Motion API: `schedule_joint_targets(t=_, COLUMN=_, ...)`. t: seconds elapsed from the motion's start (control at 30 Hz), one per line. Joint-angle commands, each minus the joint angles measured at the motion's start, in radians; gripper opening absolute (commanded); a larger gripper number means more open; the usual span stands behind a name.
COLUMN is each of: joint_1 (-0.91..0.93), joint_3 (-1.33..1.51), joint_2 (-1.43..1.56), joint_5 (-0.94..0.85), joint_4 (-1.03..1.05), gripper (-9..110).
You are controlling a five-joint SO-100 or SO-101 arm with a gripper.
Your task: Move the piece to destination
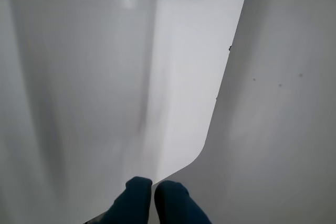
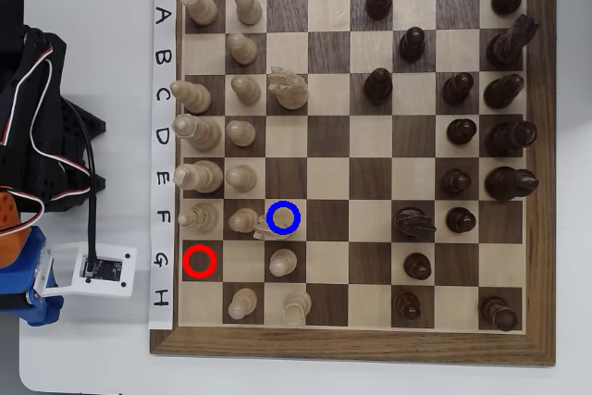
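Dark blue fingertips (image 1: 139, 192) press together at the bottom of my wrist view, the gripper (image 1: 153, 196) clenched on nothing above a white sheet (image 1: 105, 87). In the overhead view I see the arm (image 2: 37, 182) parked left of the chessboard (image 2: 351, 349). The piece (image 2: 280, 228) stands on the chessboard's blue-ringed destination (image 2: 284, 217), just up and right of the red ring (image 2: 199, 261).

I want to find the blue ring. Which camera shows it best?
The overhead view: the blue ring is in plain sight on a light square of the chessboard. The wrist view shows none of it, only white table, grey floor, a brown wooden corner and the claw tips.
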Motion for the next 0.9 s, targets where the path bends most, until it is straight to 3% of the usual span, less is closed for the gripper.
schedule_joint_targets(t=0.0, joint_1=0.009, joint_3=-0.005, joint_2=0.060, joint_5=0.011, joint_4=0.008, gripper=0)
schedule_joint_targets(t=0.87, joint_1=0.020, joint_3=-0.005, joint_2=0.060, joint_5=0.009, joint_4=0.006, gripper=0)
